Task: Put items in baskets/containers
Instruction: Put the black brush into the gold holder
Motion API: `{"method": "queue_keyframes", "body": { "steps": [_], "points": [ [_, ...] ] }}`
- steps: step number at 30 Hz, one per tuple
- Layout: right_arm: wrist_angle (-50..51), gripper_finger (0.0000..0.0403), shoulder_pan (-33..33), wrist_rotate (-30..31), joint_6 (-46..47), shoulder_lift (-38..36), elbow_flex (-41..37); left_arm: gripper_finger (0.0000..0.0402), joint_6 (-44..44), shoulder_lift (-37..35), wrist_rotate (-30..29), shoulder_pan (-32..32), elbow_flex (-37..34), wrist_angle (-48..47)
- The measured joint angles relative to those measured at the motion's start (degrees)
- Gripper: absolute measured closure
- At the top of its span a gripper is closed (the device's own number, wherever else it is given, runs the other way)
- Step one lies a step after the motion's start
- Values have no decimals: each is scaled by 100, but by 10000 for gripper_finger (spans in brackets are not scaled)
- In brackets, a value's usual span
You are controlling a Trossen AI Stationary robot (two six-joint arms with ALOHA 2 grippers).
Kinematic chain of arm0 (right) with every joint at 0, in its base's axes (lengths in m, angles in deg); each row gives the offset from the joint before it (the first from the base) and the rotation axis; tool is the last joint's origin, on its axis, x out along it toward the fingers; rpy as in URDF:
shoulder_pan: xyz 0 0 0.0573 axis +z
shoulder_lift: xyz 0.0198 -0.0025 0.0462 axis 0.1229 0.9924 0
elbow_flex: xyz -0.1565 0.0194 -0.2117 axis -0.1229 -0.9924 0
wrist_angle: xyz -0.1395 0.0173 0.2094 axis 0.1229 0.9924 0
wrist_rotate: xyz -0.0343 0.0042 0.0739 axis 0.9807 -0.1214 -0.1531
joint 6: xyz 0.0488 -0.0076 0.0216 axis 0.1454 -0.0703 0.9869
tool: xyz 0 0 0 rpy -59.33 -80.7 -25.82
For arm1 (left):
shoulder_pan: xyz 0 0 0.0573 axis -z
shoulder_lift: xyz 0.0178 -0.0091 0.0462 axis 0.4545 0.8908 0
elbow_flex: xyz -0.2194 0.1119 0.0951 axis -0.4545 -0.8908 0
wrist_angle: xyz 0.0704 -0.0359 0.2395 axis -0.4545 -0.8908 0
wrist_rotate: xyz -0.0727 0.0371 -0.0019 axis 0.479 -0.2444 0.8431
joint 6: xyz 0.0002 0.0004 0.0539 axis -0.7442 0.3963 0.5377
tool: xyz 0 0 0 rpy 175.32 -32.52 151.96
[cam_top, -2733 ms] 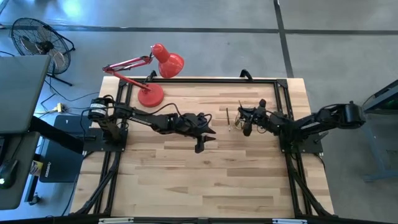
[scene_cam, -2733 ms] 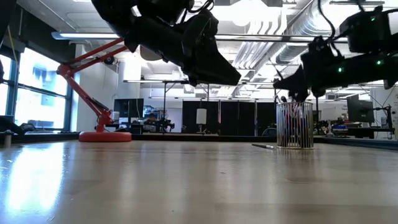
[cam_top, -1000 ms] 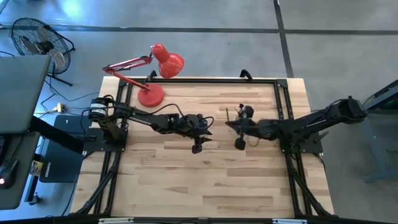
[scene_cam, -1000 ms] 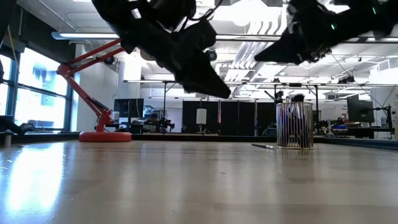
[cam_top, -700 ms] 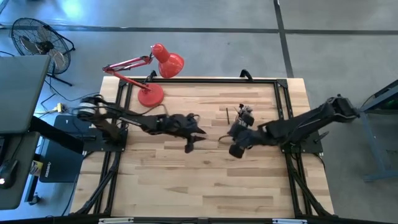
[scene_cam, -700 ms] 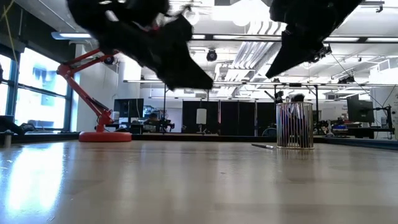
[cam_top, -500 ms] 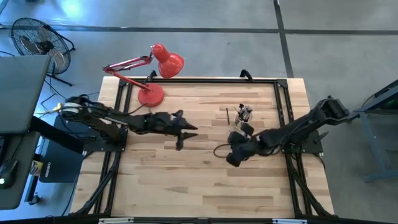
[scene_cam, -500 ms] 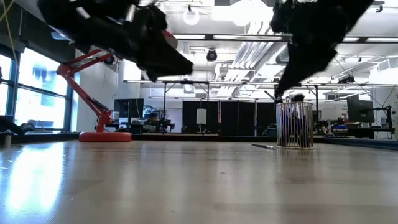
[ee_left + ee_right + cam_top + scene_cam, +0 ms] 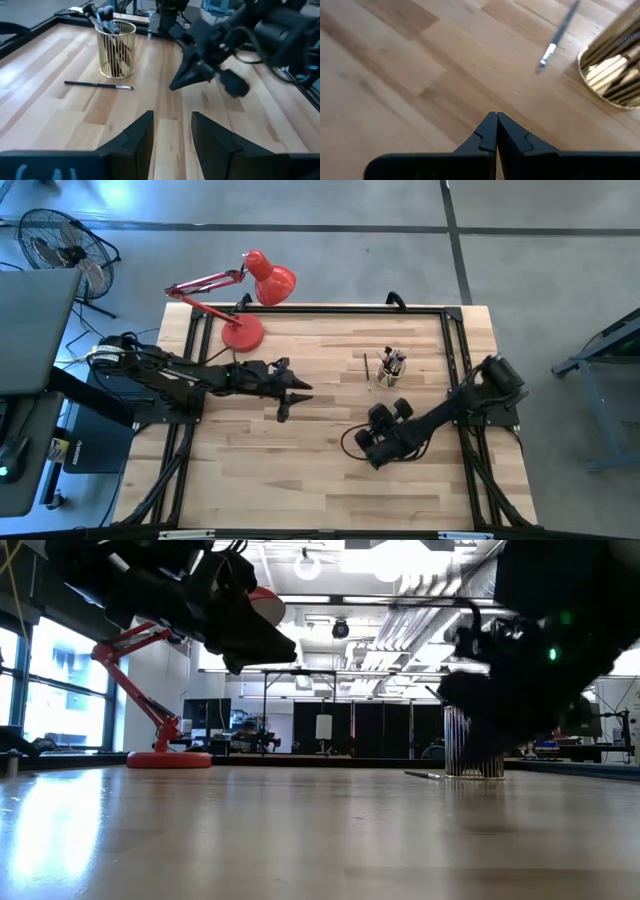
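A gold wire cup (image 9: 116, 50) stands upright at the table's far right, seen from above as a small ring (image 9: 392, 365). Several makeup brushes (image 9: 100, 12) stick up out of it. One dark brush (image 9: 97, 85) lies flat on the wood just left of the cup (image 9: 366, 366). My left gripper (image 9: 172, 135) hovers open and empty over the table's left middle (image 9: 300, 390), pointing at the cup. My right gripper (image 9: 496, 120) is shut on nothing, slanting down over bare wood nearer the front (image 9: 352, 442), away from cup and brush.
A red desk lamp (image 9: 245, 290) stands on the table's far left corner. Black rails (image 9: 440, 310) run along the far and side edges. Bare wood lies between the two grippers and across the near half.
My left gripper has drawn back toward the table's left edge, still open. My right gripper has swung away from the cup toward the near edge and sunk lower, rolling and tipping downward, and has stayed shut. The cup and the loose brush have kept still.
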Motion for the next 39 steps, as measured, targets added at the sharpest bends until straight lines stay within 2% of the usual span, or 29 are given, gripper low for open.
{"method": "queue_keyframes", "body": {
  "steps": [5,15,20,25,30,36,39],
  "points": [
    [-132,389,-101,162,330,337,1,271,2,0,237,1,0,0],
    [-337,303,-647,187,278,454,2,271,-2,0,237,2,0,-24],
    [-637,282,-1106,64,268,460,2,271,-2,0,235,2,0,-24],
    [-1005,280,-1476,-239,203,443,9,271,-8,1,235,2,0,-21],
    [-1027,281,-1635,-282,169,440,13,271,-38,2,239,2,0,-21],
    [-908,303,-1713,-376,172,357,10,271,-71,2,242,2,0,-20],
    [-723,316,-1719,-668,135,187,6,271,-139,2,250,2,0,-21]
  ]
}}
